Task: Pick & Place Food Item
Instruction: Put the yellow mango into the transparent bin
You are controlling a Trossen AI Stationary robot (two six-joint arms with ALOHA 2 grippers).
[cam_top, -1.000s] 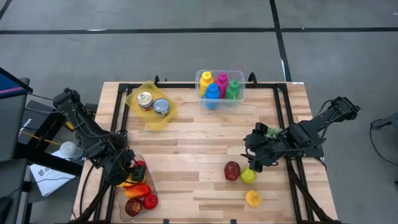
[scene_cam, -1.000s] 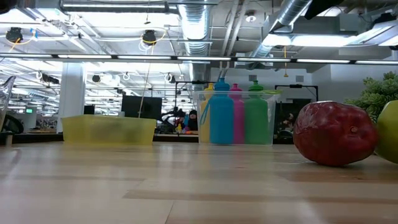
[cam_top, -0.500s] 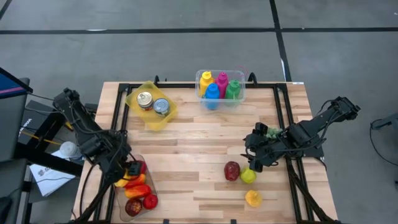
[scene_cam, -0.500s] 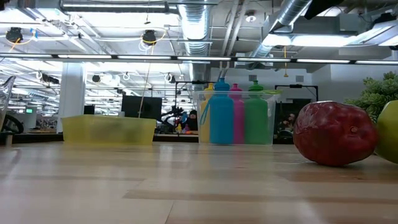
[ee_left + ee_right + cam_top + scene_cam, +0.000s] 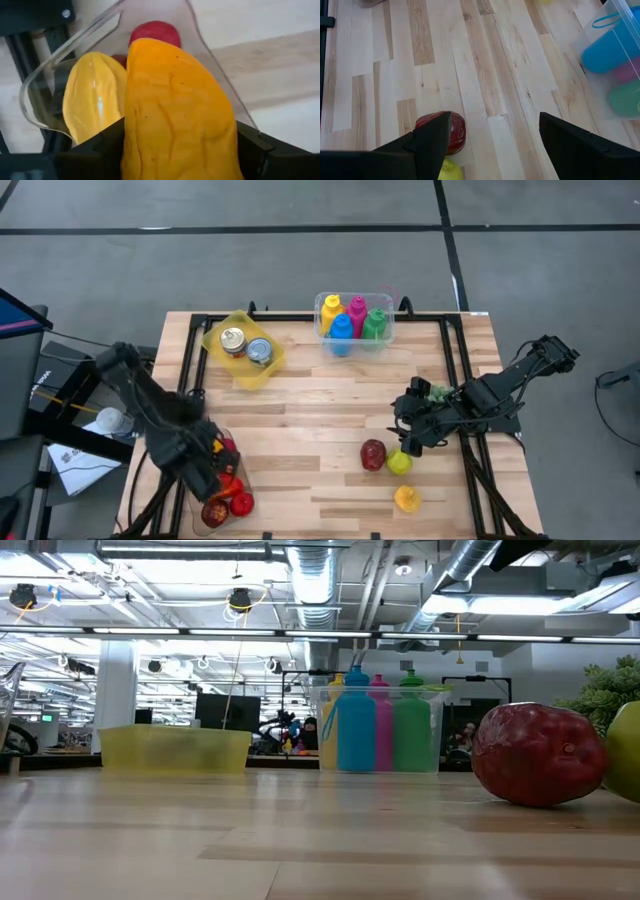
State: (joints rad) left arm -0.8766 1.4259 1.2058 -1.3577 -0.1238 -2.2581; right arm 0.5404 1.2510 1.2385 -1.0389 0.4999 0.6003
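My left gripper (image 5: 207, 472) points down over the clear container (image 5: 216, 442) at the table's near left corner, shut on an orange pepper-like food item (image 5: 175, 115). Inside the container lie a yellow item (image 5: 92, 97) and a red one (image 5: 150, 32). My right gripper (image 5: 410, 438) hangs open at the near right, above a red fruit (image 5: 444, 131) and a yellow-green one (image 5: 399, 464) that lie on the table. A yellow item (image 5: 407, 499) lies nearer the front edge. My left gripper pinches the orange item between its two fingers (image 5: 107, 145), one on each of its sides (image 5: 135, 140). The fingers come from above, pointing down. The item hangs over the container's open top; whether its lower end touches the food below, I cannot tell.
A yellow bin (image 5: 245, 348) with two cans stands at the far left. A clear bin (image 5: 353, 320) of coloured bottles stands at the far middle. A green leafy piece (image 5: 436, 392) lies by the right arm. Bare wood lies across the middle (image 5: 310, 420).
My left gripper has tipped until it points straight down and has otherwise barely moved, over the container, keeping hold of the orange item. My right arm has kept still.
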